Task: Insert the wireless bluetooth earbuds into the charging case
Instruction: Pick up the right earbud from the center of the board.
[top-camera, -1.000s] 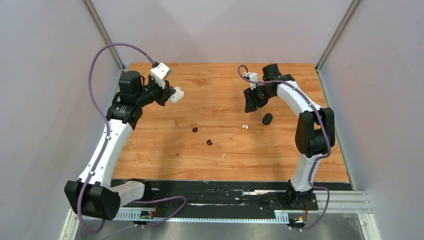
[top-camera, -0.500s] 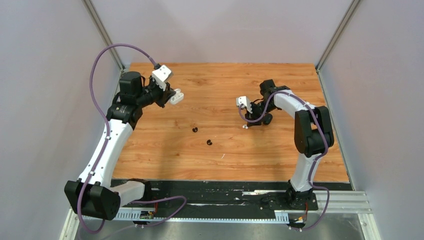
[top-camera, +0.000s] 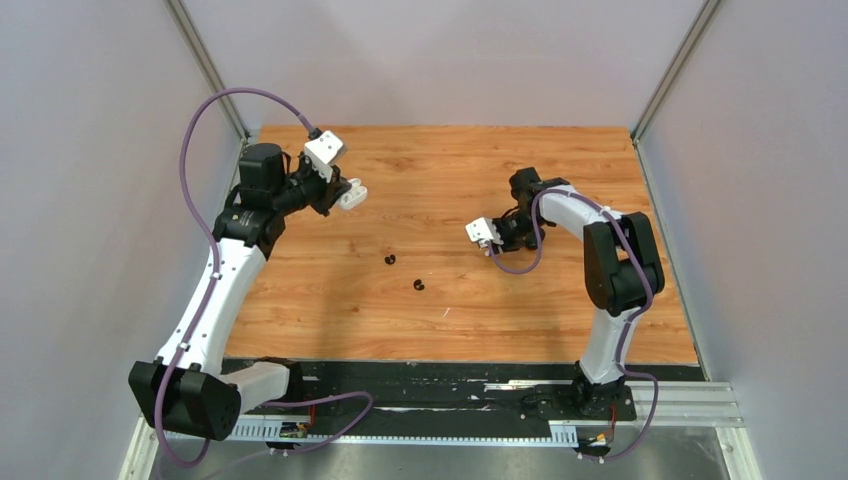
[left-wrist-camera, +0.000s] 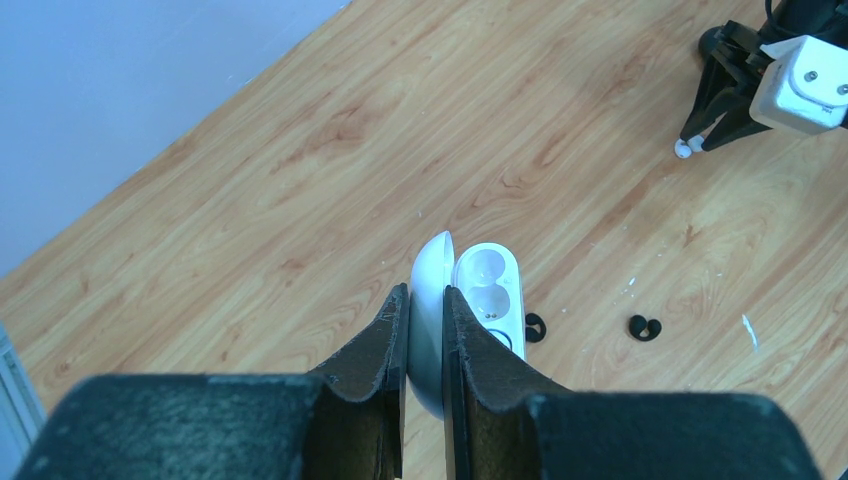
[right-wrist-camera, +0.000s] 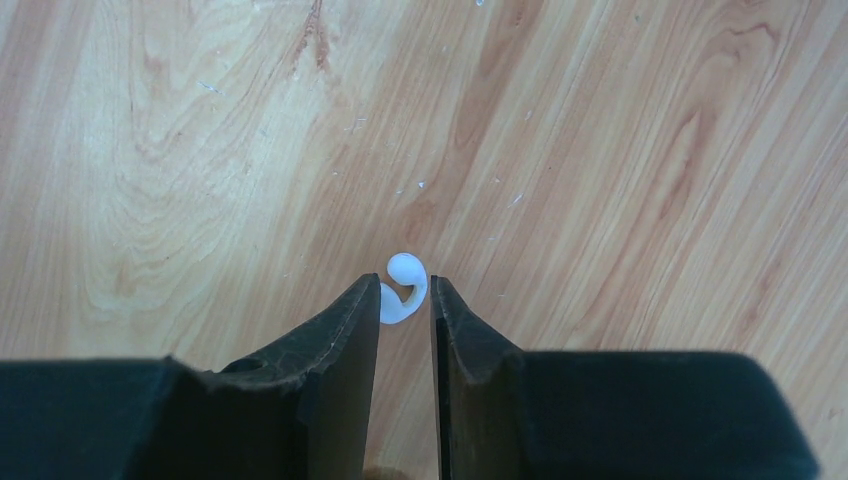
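My left gripper (left-wrist-camera: 427, 300) is shut on the lid of an open white charging case (left-wrist-camera: 487, 290) and holds it above the table; it also shows in the top view (top-camera: 350, 193). Its sockets look empty. Two black earbuds (top-camera: 390, 260) (top-camera: 419, 285) lie at mid-table, also seen in the left wrist view (left-wrist-camera: 535, 327) (left-wrist-camera: 645, 327). My right gripper (right-wrist-camera: 405, 297) is down at the table with its jaws narrowed onto a white earbud (right-wrist-camera: 404, 285) between the tips. The same earbud shows in the left wrist view (left-wrist-camera: 683, 148). No other white earbud shows.
The wooden table (top-camera: 330, 310) is walled by grey panels on the left, back and right. The right arm (top-camera: 600, 215) arches over the spot where a black case lay, so that case is partly hidden in the top view.
My right arm swung down and toward the front of the table, bringing its gripper onto the white earbud and partly covering the black case. The left arm has stayed still.
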